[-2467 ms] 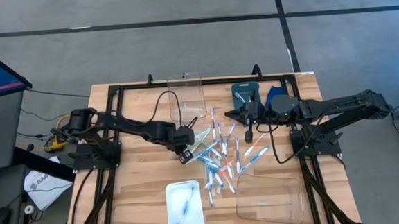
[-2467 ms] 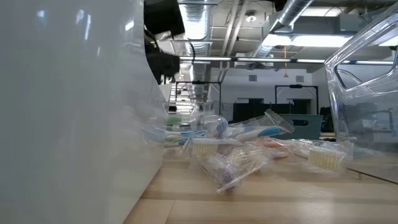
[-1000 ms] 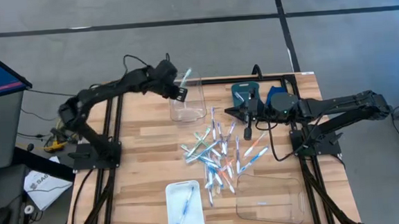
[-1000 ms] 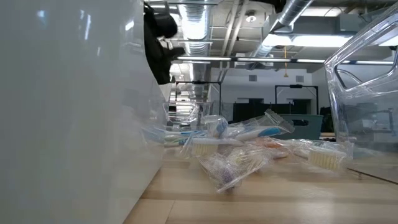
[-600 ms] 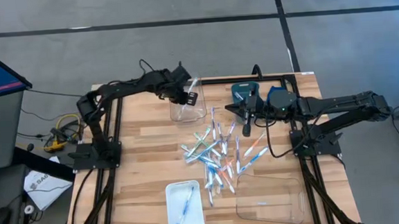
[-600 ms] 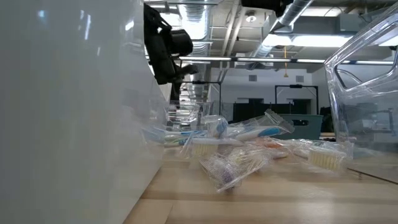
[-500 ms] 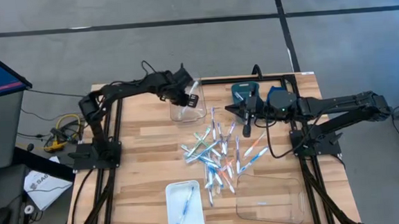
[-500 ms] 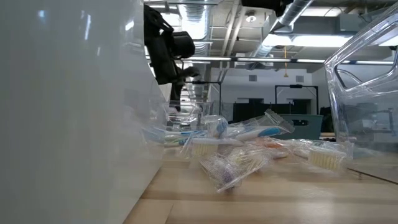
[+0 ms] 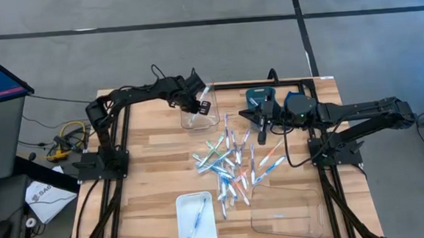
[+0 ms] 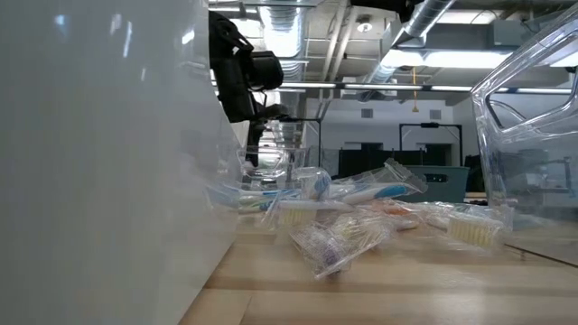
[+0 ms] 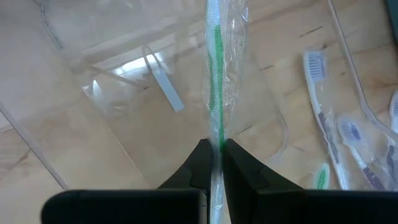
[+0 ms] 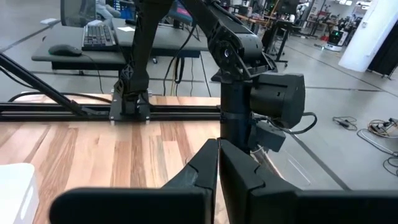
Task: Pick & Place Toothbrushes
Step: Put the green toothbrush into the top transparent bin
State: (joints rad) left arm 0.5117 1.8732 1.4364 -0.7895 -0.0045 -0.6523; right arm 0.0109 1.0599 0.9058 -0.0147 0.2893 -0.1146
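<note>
- High view: the left gripper [image 9: 199,103] is extended over the clear container [image 9: 199,105] at the far edge of the wooden desk [image 9: 155,159]. Its fingers are clamped on a wrapped green toothbrush [image 9: 204,94], which sticks out slantwise above the container's opening. The remaining toothbrushes [image 9: 233,166] lie in a loose heap at the desk's middle, several crossing one another. The right gripper [image 9: 261,137] hangs at the far right side of the heap, its fingers closed on nothing visible. A white tray [image 9: 196,220] at the near edge contains one toothbrush. A second clear tray [image 9: 286,214] sits to the right of it, with a small item inside that is too faint to identify. A blue object [image 9: 261,97] rests by the right arm's wrist.
- Low view: the left arm shows dark at upper left, above the far container. Wrapped toothbrushes lie piled on the desk's middle; one bristle head [image 10: 473,232] is plainly visible at the right. A white wall of the near tray fills the left of the picture.
- Left wrist view: the two dark fingers [image 11: 239,168] pinch the green-striped toothbrush in its clear wrapper, above the container's transparent floor. More toothbrushes lie on the wood beside the container.
- Right wrist view: the fingers [image 12: 202,165] meet with no gap, empty. The left arm stands beyond them.
</note>
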